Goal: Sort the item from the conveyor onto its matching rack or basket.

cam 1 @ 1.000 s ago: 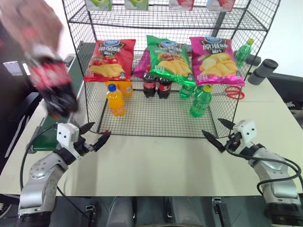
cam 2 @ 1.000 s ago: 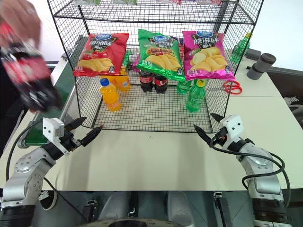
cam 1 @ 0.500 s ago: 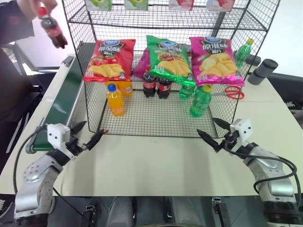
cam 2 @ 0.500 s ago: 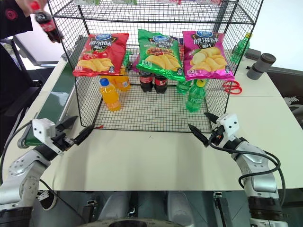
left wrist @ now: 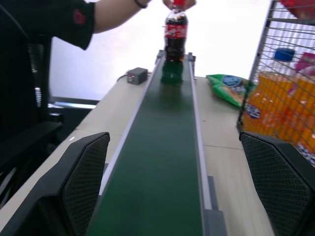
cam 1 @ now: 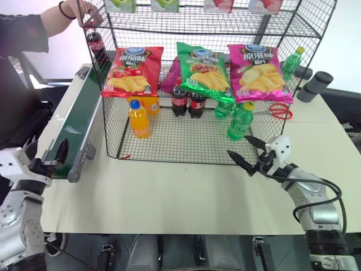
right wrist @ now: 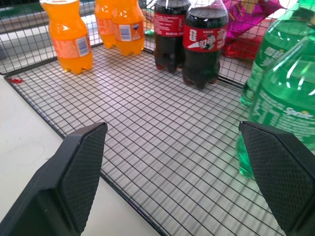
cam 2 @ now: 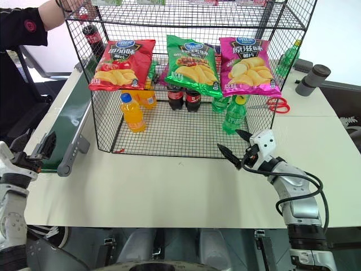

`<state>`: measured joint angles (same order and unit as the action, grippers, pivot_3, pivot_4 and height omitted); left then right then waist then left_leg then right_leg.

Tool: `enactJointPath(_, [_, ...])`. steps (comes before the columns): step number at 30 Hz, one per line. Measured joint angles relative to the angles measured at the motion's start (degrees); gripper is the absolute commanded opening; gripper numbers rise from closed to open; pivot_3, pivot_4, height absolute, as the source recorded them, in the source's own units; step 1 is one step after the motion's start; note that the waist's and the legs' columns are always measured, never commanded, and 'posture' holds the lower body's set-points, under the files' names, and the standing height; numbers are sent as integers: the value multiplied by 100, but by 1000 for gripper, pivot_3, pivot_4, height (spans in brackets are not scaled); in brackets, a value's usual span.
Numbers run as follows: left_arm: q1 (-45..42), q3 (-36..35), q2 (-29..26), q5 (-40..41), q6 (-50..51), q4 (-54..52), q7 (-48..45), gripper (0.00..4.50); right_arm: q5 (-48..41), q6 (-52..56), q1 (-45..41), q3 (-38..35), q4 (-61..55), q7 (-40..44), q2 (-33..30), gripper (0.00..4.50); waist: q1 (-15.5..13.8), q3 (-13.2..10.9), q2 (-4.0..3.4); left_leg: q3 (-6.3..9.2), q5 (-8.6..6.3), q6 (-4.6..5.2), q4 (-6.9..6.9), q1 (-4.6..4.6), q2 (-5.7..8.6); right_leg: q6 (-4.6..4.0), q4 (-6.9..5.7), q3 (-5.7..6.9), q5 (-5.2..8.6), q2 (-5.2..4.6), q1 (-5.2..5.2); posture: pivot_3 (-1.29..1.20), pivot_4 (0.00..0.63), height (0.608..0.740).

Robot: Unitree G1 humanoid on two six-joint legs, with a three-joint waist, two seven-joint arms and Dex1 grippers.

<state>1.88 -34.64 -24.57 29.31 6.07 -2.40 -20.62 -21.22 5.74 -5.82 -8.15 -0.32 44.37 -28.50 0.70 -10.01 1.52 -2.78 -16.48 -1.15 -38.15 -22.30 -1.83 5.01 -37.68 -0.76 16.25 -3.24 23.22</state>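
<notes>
The left wrist view is looking straight down the long dark green conveyor belt in its grey metal frame (left wrist: 165, 162), and at its far end a person's hand (left wrist: 178, 4) is holding the small plastic cola bottle with dark drink, red cap and red label (left wrist: 175, 30) by the cap, its base resting on or just above the belt. It is probably being set there so the belt can carry it toward the near end, where the left gripper (left wrist: 182, 184) is waiting with its two black fingers spread wide on either side of the belt's line, holding nothing.

In the head views, the right gripper (cam 1: 246, 154) is hanging just in front of the near edge of the tall black wire-grid shelf unit (cam 1: 186, 148), its fingers likewise apart and empty, pointing in over the bottom tier. That tier is carrying orange-drink bottles (right wrist: 69, 35) to the left, two cola bottles (right wrist: 189, 37) toward the far side in the middle, and green bottles (right wrist: 278, 93) to the right; the new bottle likely belongs beside the colas.

The mesh floor between the near edge and those colas is lying bare, giving room to reach in. The crisp bags (cam 1: 203, 69) hanging above are narrowing the opening, so a low entry looks safest.
</notes>
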Motion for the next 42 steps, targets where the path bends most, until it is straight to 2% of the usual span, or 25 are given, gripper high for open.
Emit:
enactJointPath(12, [-221,197,68,-619,-208,382,515,4500,35,-69,-18,9,-2,-52,58,4454,7,1,1,-1,0,0,0,0,0,0,0,0,0,-2,1,0,150,740])
enactJointPath(29, [-165,349,103,-613,76,232,684,4500,115,-71,-223,13,136,53,46,4454,8,1,1,0,0,0,0,0,0,0,0,1,0,-8,1,0,150,740])
enactJointPath(42, [-178,419,7,-768,-142,261,567,4500,143,-76,-258,89,169,31,56,4454,8,1,1,-1,0,0,1,0,0,0,0,1,0,-9,1,0,150,740])
